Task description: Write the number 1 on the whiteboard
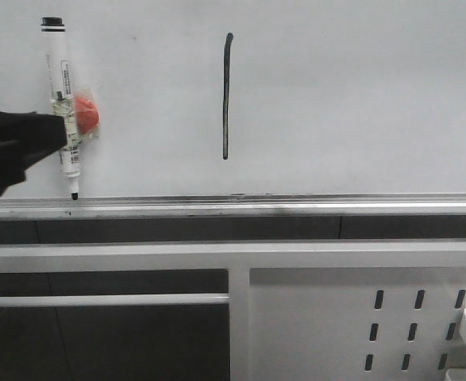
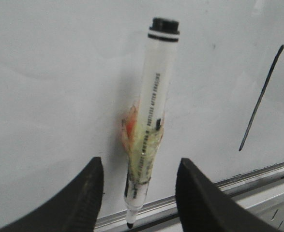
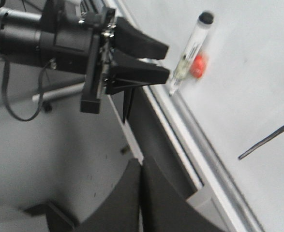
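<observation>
Already the 1 (image 1: 226,95) is on the whiteboard (image 1: 360,95); left gripper (image 2: 139,193) gapes around the parked marker (image 2: 149,125), so it should retreat; right gripper (image 3: 141,193) is pressed together.

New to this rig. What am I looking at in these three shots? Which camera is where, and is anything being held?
It is a robot with two arms, each ending in a two-fingered black gripper. The front view looks forward at a large pale glossy whiteboard with a silver tray rail along its bottom edge. A thin dark vertical marker stroke, the number 1, is already drawn on it.

The other two pictures come from cameras on the wrists. The left wrist view shows the left gripper open, its fingers on either side of a clear-barrelled black-capped marker pen. The pen stands upright against the board on an orange-red blob, apparently a holder, so nothing is held. The right wrist view shows the right gripper shut and empty, back from the board.
</observation>
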Action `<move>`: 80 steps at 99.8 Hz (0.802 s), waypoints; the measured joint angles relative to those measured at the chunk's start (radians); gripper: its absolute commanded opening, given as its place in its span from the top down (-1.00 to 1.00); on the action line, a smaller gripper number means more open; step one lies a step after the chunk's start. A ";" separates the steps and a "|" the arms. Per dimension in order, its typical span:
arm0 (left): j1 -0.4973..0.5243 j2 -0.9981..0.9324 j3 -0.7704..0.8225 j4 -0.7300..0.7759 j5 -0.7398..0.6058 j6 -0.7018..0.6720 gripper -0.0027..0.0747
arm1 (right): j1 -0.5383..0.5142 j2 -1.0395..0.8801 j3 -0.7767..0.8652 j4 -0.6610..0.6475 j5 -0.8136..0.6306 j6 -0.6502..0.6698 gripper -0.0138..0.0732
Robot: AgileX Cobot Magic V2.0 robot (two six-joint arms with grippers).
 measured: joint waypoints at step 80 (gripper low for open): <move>0.000 -0.131 0.142 0.208 0.000 0.070 0.98 | 0.000 -0.627 0.701 0.067 -0.552 0.002 0.81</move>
